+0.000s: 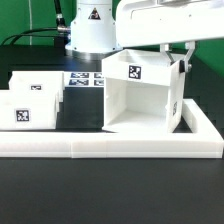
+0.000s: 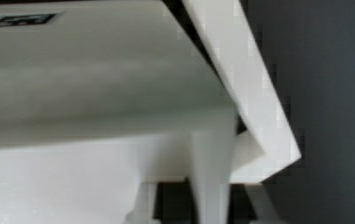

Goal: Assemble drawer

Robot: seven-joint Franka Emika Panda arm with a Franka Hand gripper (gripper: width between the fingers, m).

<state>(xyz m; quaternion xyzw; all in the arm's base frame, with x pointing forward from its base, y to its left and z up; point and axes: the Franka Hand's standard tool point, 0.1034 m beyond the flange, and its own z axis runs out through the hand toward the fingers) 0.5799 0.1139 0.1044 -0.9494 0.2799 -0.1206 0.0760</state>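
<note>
Nearest the lens, long low white border rail (image 1: 110,148), stretched across the front of the dark tabletop (image 1: 100,195) and turning back along the exterior view's right. Just behind it, drawer housing (image 1: 135,105): large white cube, upright, open face toward the camera, square black-and-white tag (image 1: 135,71) on its upper front panel. Stands right of centre in the exterior view, close to the rail at front and right; contact with the rail not clear.

At the exterior view's left, two small white trays, front tray (image 1: 25,115) and rear tray (image 1: 40,90), one just behind the other, each tagged, both apart from the housing. Behind the gap between trays and housing, marker board (image 1: 88,79) flat on the tabletop.

Over the housing's right-hand wall, end effector (image 1: 185,58) reaching down from the white arm (image 1: 160,22), fingertips at the wall's top edge. Wrist view filled at close range by white panels of the housing, one thin wall running between two dark, blurred shapes. Clamped on that wall.
</note>
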